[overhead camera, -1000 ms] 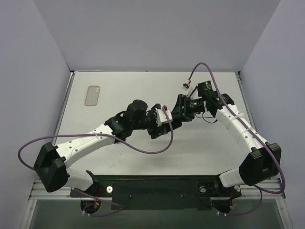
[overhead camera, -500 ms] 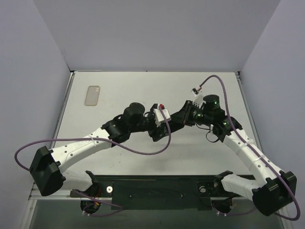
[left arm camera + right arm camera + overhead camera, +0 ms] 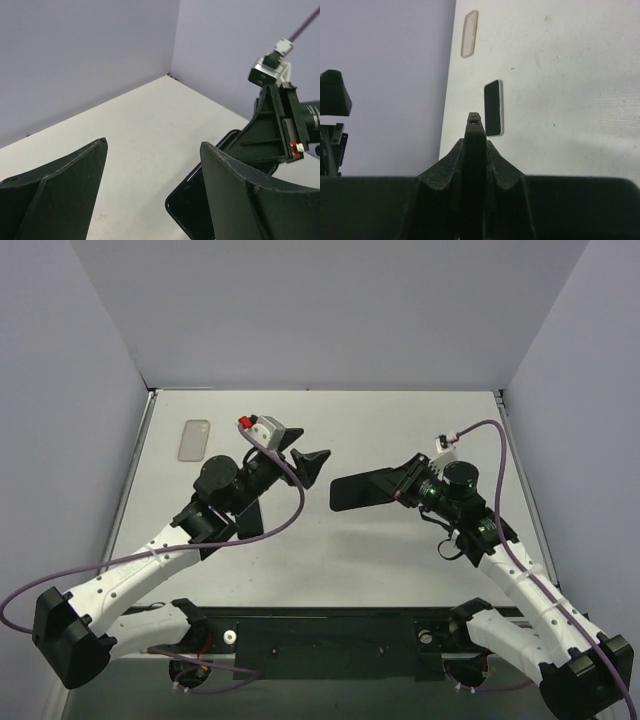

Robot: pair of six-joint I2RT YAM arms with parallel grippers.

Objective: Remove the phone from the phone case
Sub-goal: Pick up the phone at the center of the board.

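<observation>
Two end effectors: both mine, raised above the surface (image 3: 420, 430) and apart from each other.
left end effector (image 3: 153, 150): fingers spread wide with nothing between them, facing the phone.
right end effector (image 3: 474, 145): fingers pressed onto a thin dark edge.
phone (image 3: 360, 490): the dark flat slab my right end effector pinches at one end, held level in the air; I cannot tell whether a case still wraps it.
clear case (image 3: 194, 440): flat on the surface near its far left edge.
black rectangle (image 3: 493, 107): pale along one side, flat on the surface, apart from the clear case.
</observation>
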